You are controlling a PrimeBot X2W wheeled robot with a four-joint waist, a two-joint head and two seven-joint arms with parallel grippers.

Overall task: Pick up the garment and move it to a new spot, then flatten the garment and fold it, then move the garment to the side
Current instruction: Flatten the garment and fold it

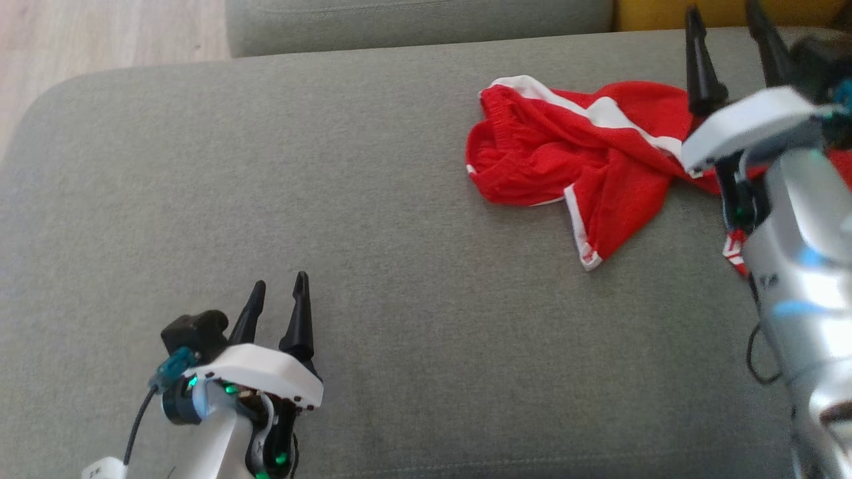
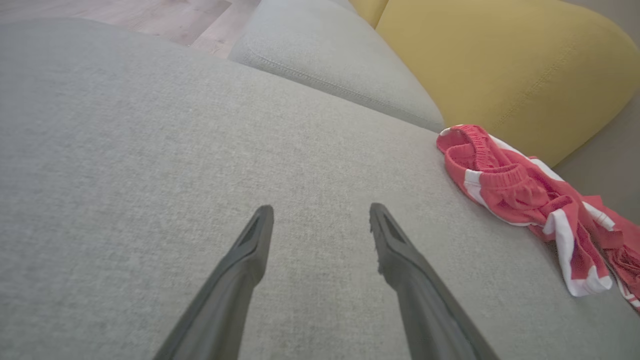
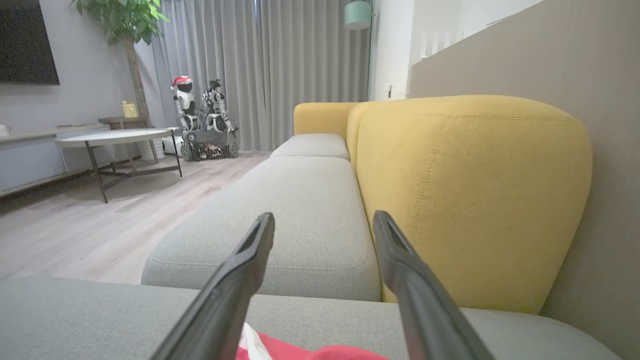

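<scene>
Garment [image 1: 572, 166] is laid on the seat cushion [image 1: 333, 199], toward its far right. Left gripper [image 1: 279, 279] is held over the cushion's near left, well apart from the garment. Right gripper [image 1: 722, 8] is held above the garment's right end. A second cushion [image 1: 419, 23] is set beyond the first, a backrest [image 3: 470, 200] to its right, and floor [image 1: 100, 33] is seen at far left.

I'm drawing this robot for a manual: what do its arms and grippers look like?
The left gripper and right gripper each have two long, tapering black jaws above a white shell. Green lights glow at both wrists; thin black cables trail beside glossy pale forearms.
</scene>
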